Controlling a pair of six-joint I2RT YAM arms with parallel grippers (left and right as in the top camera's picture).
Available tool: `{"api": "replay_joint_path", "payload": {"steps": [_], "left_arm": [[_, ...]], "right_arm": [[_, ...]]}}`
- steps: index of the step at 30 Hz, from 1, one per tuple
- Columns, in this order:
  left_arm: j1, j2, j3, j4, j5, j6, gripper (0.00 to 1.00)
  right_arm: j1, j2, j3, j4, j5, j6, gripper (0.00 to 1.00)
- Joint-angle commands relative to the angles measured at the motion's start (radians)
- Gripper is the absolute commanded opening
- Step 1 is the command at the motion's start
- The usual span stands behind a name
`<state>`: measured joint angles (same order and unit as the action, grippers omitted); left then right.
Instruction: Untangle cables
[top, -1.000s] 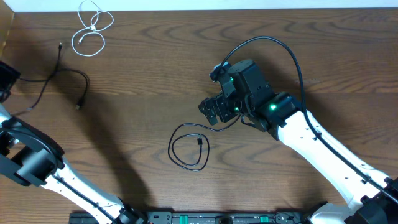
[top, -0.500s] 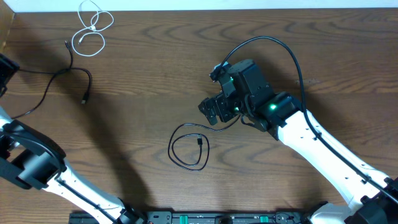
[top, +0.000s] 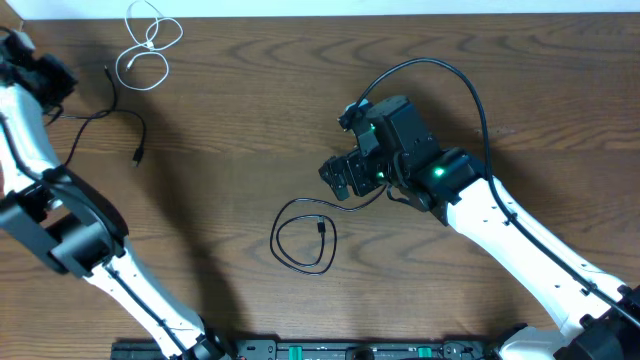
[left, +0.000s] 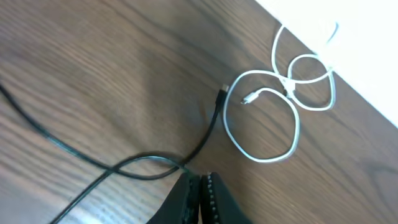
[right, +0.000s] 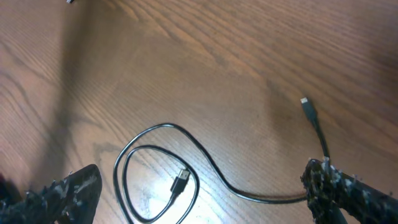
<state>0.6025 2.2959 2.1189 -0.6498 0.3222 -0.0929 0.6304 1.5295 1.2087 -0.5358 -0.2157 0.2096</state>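
As left pincer (left: 199, 182) hovers shut above long black cable (left: 149, 157) near worktop (left: 93, 68) far edge, right pincer (right: 199, 180) spread over coiled cable (right: 180, 181).

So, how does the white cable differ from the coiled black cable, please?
The white cable makes loose crossing loops by the far edge; the coiled black cable, a neat double ring centrally. The white cable touches no pincer; the black one reaches the right pincer. Both are thin.

Left pincer (left: 199, 182) swung toward back edge, black cable (left: 213, 124) left lying
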Motion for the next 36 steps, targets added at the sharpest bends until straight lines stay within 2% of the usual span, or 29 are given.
{"api": "replay_joint_path", "payload": {"steps": [1, 10, 23, 29, 36], "left_arm": [[-0.006, 0.059, 0.005, 0.041, -0.109, 0.006, 0.08], [-0.017, 0.167, 0.005, 0.134, -0.096, 0.006, 0.08], [-0.051, 0.253, -0.004, 0.131, -0.095, 0.006, 0.08], [-0.051, 0.253, -0.004, 0.062, -0.095, 0.006, 0.08], [-0.051, 0.252, -0.003, -0.101, -0.093, 0.007, 0.07]], "right_arm": [[0.009, 0.0, 0.0, -0.02, -0.015, 0.023, 0.99], [0.013, 0.0, 0.0, -0.032, -0.015, 0.023, 0.99], [0.013, 0.0, 0.0, -0.033, -0.015, 0.023, 0.99], [0.013, 0.0, 0.0, -0.032, -0.015, 0.023, 0.99], [0.013, 0.0, 0.0, -0.033, -0.015, 0.022, 0.99]]}}
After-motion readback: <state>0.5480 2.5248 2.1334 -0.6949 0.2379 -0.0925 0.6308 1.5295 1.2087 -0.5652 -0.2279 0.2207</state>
